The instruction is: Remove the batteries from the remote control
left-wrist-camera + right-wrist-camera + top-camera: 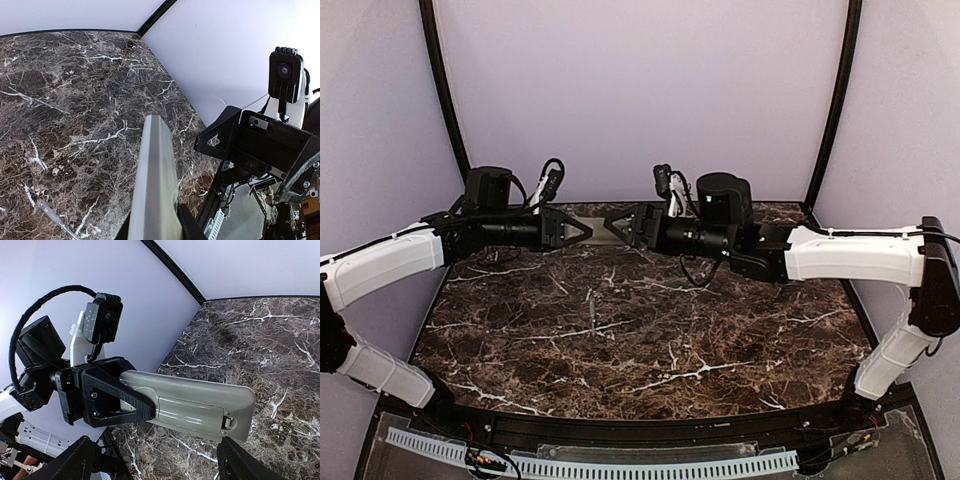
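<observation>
Remote control (200, 405) aloft over dark marble tabletop (620, 340), lilac walls (640, 90) close behind.
Left gripper (586, 231) pinches one end of the remote, its grey back facing the right gripper (612, 226), whose fingers stand spread near the other end.

Two claws, left claw (584, 231) and right claw (612, 226). One remote control (200, 400), clamped in the left, just before the right. One battery cover (192, 415) on it. One marble table (620, 330).
</observation>
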`<state>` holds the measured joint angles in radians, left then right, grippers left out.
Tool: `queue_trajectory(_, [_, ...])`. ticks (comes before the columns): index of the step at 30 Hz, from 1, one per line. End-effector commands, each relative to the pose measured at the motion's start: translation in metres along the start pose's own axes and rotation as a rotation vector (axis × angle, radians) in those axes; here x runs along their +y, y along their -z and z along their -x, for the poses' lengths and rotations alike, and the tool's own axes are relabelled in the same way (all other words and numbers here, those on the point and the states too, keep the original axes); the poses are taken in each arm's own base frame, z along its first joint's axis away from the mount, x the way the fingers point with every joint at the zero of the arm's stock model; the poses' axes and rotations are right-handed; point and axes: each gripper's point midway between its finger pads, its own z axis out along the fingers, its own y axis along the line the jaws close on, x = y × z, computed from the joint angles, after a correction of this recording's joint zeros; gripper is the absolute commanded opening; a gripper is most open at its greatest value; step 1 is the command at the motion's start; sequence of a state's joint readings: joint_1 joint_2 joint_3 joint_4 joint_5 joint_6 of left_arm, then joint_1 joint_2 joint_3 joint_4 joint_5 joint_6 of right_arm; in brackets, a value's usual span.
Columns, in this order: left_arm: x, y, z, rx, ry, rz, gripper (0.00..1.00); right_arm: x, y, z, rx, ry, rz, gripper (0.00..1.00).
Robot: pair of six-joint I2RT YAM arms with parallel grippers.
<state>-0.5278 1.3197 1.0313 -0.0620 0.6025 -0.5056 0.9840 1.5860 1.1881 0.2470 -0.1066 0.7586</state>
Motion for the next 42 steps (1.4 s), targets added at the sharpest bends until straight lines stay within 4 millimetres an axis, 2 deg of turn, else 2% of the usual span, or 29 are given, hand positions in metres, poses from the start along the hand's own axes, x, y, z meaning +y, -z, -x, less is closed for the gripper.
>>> queue_trajectory(1, [-0.007,0.009,0.007,-0.041,-0.003,0.004,0.00,0.014,-0.006,0.014,-0.044,0.005,0.034,0.85])
queue_trajectory(15, [-0.014,0.009,0.007,-0.035,0.003,-0.039,0.00,0.008,-0.015,0.015,-0.049,0.026,0.007,0.85])
queue_trajectory(42, [-0.025,0.013,0.004,-0.028,-0.005,-0.094,0.00,-0.003,-0.020,0.013,-0.051,0.034,-0.029,0.84])
